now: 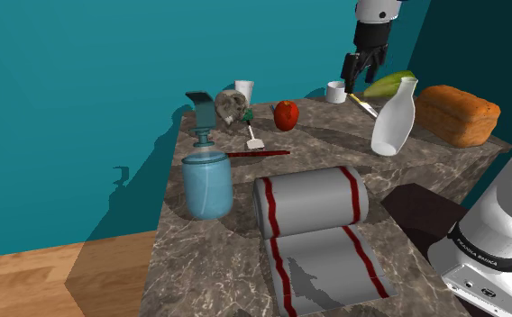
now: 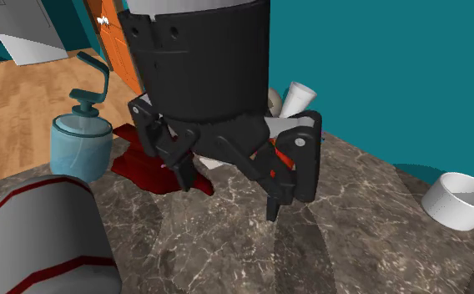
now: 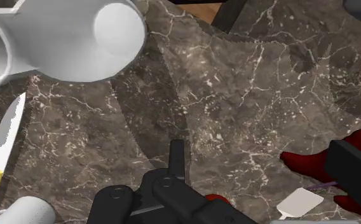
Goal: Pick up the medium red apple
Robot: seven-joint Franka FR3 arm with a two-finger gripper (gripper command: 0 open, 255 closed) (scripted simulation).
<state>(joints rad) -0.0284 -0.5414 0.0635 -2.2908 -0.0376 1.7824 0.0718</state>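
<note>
A red apple (image 1: 286, 114) stands on the marble table (image 1: 245, 261) near its far edge. My black gripper (image 1: 361, 74) hangs above the table, off to the shoulder view's right of the apple and apart from it, beside a small white cup (image 1: 336, 91). In the second exterior view the gripper (image 2: 231, 188) is open, its fingers (image 2: 290, 177) spread with nothing between them; a bit of the red apple (image 2: 284, 157) peeks from behind it. In the wrist view a dark red shape (image 3: 303, 162) lies by one finger.
A white vase (image 1: 394, 119), a knife (image 1: 364, 106), a green fruit (image 1: 387, 84) and a bread loaf (image 1: 458, 113) crowd the far right. A blue lidded jar (image 1: 207, 183), a rolled striped towel (image 1: 308, 203) and a flat, dark red cloth-like piece (image 1: 259, 153) lie nearer.
</note>
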